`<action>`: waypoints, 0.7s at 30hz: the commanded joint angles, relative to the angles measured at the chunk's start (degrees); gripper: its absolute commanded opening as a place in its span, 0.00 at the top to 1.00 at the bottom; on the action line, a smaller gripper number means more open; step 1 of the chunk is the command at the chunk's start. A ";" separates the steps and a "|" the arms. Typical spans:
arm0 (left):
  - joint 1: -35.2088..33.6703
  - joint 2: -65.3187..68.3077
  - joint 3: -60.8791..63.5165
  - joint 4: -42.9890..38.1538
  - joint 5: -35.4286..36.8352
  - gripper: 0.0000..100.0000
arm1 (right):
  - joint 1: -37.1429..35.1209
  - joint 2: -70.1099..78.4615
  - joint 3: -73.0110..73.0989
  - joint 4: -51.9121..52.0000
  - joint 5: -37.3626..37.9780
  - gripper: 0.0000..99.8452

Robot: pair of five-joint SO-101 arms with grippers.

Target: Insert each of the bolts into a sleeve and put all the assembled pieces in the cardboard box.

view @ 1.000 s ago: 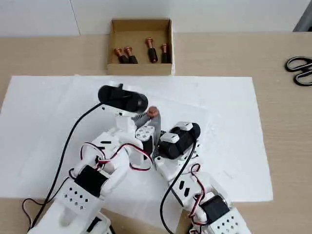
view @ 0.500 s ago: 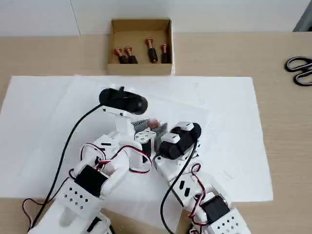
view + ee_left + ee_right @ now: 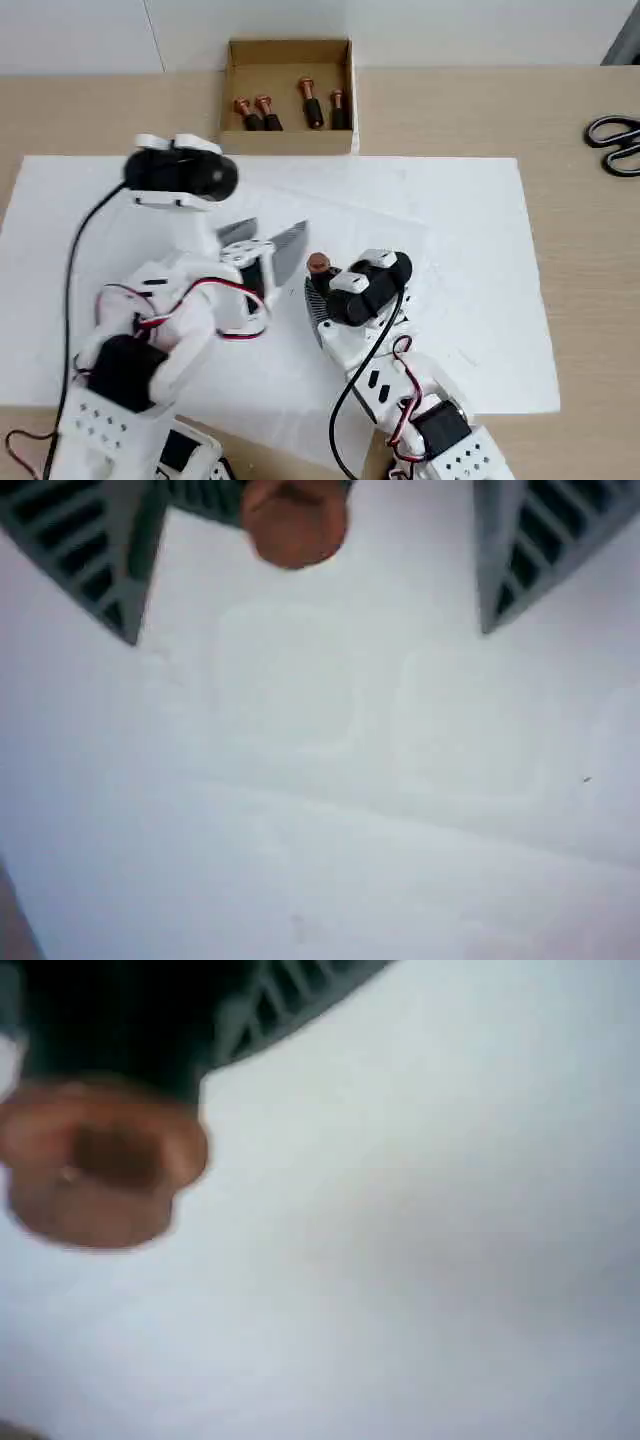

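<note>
My right gripper [image 3: 318, 288] stands mid-paper, shut on a black sleeve [image 3: 105, 1030] held upright with a copper bolt [image 3: 319, 264] seated in its top. In the right wrist view the bolt head [image 3: 100, 1160] sticks out of the sleeve beside a grey finger [image 3: 290, 995]. My left gripper [image 3: 266, 238] is open just left of that piece, not touching it. Its two grey fingers [image 3: 90, 550] spread wide in the left wrist view, with the bolt head [image 3: 293, 520] beyond them. The cardboard box [image 3: 290, 143] at the back holds several assembled pieces [image 3: 310, 102].
White paper [image 3: 470, 260] covers the table's middle under both arms. Black scissors [image 3: 615, 140] lie at the far right edge on bare wood. The left arm's black camera housing [image 3: 180, 175] hangs over the paper's left part.
The left gripper let go of the bolt, opened and swung back to the left. The bolt and sleeve stayed in the right gripper, which barely moved.
</note>
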 commanded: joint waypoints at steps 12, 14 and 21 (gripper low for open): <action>-2.81 -0.70 -4.18 11.34 -1.85 0.80 | 13.76 30.90 -49.49 22.29 5.54 1.00; -2.81 -0.70 -4.26 11.25 -1.85 0.80 | 13.76 42.15 -60.04 22.11 5.54 1.00; -2.81 -0.70 -4.18 11.43 -1.93 0.80 | 13.76 86.20 -101.19 20.88 5.36 1.00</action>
